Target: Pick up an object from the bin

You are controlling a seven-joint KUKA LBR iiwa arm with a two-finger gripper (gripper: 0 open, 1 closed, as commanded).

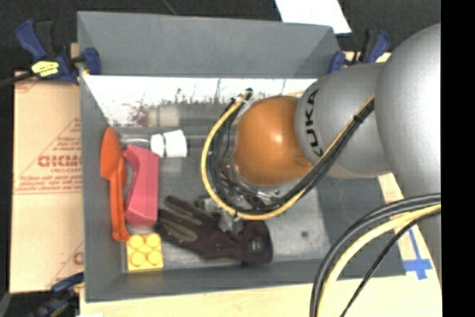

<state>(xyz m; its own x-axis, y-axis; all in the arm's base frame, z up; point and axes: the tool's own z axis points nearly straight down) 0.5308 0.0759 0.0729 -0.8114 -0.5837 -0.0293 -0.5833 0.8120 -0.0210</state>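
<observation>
The hand point(234, 213) is seen just over the dark glove point(211, 237), which lies along the near wall of the bin point(200, 56). Whether the hand is apart or together cannot be told. Left of the glove are found a yellow brick point(145, 250), a pink block point(142, 185) and an orange tool point(113, 182).

We see a grey bin point(200, 48), an orange tool point(113, 182), a pink block point(142, 185), a yellow brick point(145, 251), a white cap point(169, 144), a dark glove point(211, 234).
</observation>
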